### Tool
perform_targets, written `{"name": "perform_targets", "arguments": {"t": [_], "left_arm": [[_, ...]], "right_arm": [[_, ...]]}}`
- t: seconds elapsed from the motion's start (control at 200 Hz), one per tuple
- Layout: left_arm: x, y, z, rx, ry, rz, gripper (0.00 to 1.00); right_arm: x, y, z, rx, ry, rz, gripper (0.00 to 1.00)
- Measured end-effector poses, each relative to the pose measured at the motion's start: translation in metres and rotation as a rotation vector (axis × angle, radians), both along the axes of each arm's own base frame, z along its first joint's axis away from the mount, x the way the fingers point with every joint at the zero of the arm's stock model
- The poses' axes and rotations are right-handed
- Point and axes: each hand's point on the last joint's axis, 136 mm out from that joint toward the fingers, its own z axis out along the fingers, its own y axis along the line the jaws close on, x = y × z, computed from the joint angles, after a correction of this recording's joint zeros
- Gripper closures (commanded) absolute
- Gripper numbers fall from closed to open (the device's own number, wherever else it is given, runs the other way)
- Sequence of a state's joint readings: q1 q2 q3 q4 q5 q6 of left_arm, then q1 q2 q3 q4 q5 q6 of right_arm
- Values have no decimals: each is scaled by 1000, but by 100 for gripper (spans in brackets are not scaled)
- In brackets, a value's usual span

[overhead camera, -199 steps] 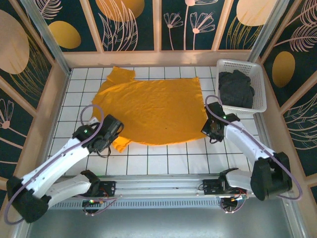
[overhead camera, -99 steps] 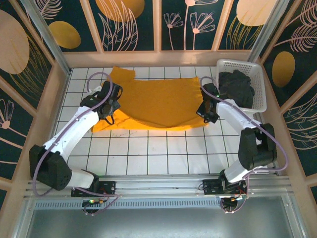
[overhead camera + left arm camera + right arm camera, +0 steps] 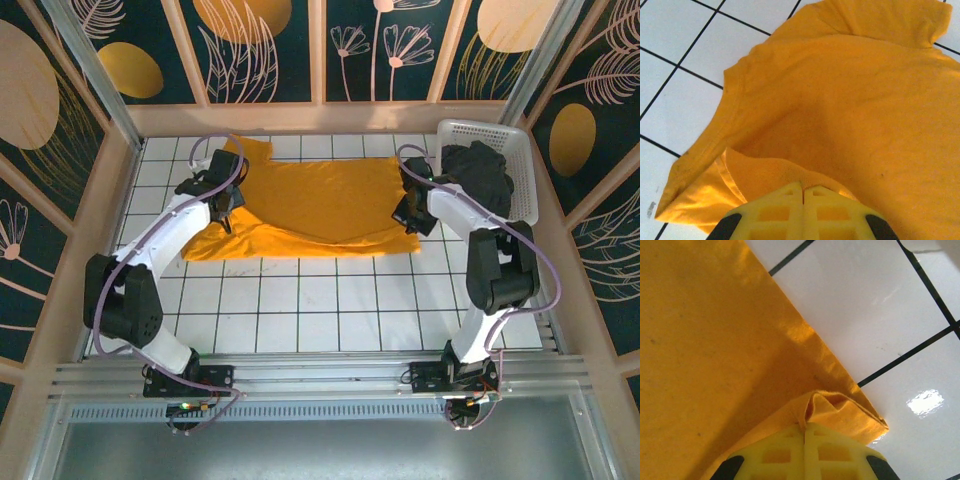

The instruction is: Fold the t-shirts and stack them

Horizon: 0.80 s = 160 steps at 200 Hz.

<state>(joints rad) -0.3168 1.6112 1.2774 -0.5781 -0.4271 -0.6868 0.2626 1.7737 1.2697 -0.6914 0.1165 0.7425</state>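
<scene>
Now left gripper (image 3: pixel 227 211) and right gripper (image 3: pixel 411 219) each have jaws clamped on the mustard t-shirt (image 3: pixel 315 200), lying partly doubled on the tiled surface (image 3: pixel 300 300). Black t-shirt (image 3: pixel 478 178) sits in the white basket (image 3: pixel 529 188).

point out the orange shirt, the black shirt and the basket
orange shirt (image 3: pixel 310 205), top view, middle of the cloth
black shirt (image 3: pixel 478 180), top view, middle of the heap
basket (image 3: pixel 478 128), top view, far rim

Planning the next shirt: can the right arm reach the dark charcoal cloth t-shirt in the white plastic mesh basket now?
Probably not yet: the right gripper is shut on the mustard cloth t-shirt. The open basket stands beside it, so reach looks fine.
</scene>
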Motion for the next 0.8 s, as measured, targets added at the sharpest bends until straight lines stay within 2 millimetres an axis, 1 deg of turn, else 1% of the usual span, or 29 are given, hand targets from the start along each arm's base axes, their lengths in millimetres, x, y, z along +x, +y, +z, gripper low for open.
{"name": "perform_targets", "arguments": {"t": [0.18, 0.39, 0.495, 0.535, 0.596, 0.641, 0.661, 0.696, 0.716, 0.771, 0.801], "left_arm": [[7, 3, -12, 43, 29, -11, 100], [10, 6, -21, 85, 45, -14, 100], [16, 8, -29, 101, 58, -17, 100], [19, 9, -33, 107, 64, -20, 100], [24, 9, -38, 113, 72, -21, 89], [29, 11, -42, 117, 83, -24, 80], [32, 11, -43, 115, 85, -24, 71], [35, 13, -44, 109, 87, -19, 54], [37, 14, -44, 104, 86, -15, 47], [40, 19, -42, 94, 81, -4, 41], [41, 22, -40, 89, 76, 4, 39]], "right_arm": [[4, -3, -8, -14, 16, -9, 100], [15, -6, -5, -18, 2, -21, 100], [18, -9, -9, -19, 8, -30, 100], [20, -10, -12, -21, 14, -34, 87], [21, -13, -17, -22, 25, -42, 64], [22, -15, -21, -20, 32, -51, 53], [22, -17, -22, -23, 35, -48, 49], [24, -18, -22, -21, 31, -53, 45], [24, -18, -22, -15, 31, -50, 43], [28, -19, -18, -6, 17, -51, 41], [31, -19, -16, -4, 8, -42, 41]]}}
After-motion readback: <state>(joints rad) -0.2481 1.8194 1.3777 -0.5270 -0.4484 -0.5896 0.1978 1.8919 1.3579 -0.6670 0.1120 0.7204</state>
